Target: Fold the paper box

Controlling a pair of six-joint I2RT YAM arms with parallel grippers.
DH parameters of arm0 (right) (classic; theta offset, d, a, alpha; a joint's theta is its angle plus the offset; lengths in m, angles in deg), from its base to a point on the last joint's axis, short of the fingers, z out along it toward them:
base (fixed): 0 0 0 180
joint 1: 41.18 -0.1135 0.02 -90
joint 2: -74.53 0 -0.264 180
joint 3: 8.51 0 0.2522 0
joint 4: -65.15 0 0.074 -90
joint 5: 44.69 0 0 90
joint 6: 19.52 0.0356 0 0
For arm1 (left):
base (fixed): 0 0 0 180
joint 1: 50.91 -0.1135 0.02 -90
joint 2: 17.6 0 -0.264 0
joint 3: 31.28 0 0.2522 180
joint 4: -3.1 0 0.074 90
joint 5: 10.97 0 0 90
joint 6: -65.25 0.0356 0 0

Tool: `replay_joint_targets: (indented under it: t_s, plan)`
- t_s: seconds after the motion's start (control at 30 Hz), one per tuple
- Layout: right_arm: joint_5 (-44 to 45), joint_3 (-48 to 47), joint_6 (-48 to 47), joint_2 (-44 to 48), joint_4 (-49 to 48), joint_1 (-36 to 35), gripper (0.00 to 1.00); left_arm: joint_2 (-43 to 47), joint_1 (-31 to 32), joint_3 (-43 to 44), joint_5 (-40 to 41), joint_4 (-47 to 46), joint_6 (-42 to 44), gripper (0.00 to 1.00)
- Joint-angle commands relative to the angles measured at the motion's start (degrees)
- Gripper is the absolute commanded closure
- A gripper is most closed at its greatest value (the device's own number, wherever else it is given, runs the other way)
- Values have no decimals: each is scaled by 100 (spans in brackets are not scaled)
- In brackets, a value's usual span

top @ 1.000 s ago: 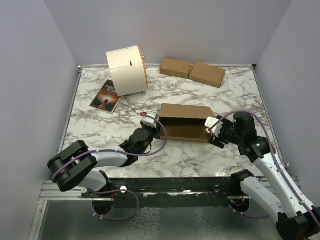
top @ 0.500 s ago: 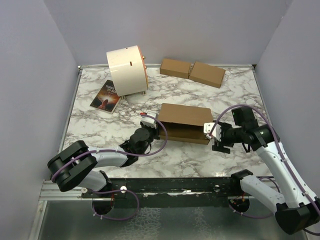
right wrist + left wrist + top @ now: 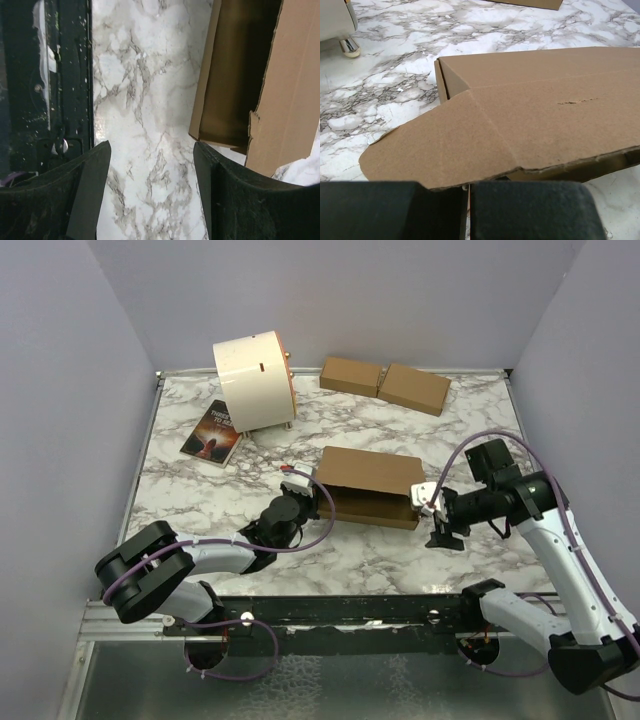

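Observation:
The paper box (image 3: pixel 370 472) is a flat brown cardboard mailer lying mid-table, its long front side partly open. In the left wrist view a rounded flap of the box (image 3: pixel 470 145) lies just ahead of and over my fingers. My left gripper (image 3: pixel 314 504) (image 3: pixel 467 210) is shut at the box's near left corner, with only a thin slit between its pads. My right gripper (image 3: pixel 443 527) (image 3: pixel 151 150) stands open over bare marble just off the box's near right corner (image 3: pixel 225 75), with nothing between its fingers.
A cream drum (image 3: pixel 253 380) stands at the back left with a dark book (image 3: pixel 212 432) beside it. Two smaller closed brown boxes (image 3: pixel 351 375) (image 3: pixel 416 388) lie side by side at the back. The black base rail (image 3: pixel 340 610) (image 3: pixel 60 75) runs along the near edge.
My right gripper has pulled back from the box's right end toward the near edge, staying open. The left gripper has stayed put and shut.

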Motion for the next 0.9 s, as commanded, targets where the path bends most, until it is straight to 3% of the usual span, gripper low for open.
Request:
replay_joint_targets:
  t_s: [0.0,0.2,0.47,0.87]
  plan:
    - [-792,-445,221,-217,205,-46,33,16,22,71,50,217,-76,100]
    - [-1543,-964,430,-527,-170,-46,31,13,23,88,33,245,-67,100]
    - [-990,-626,1417,-966,-2681,-52,26,39,22,107,-14,262,-64,100]
    - [-740,-361,1268,-1317,-2978,-500,30,96,22,89,-45,227,-64,100]
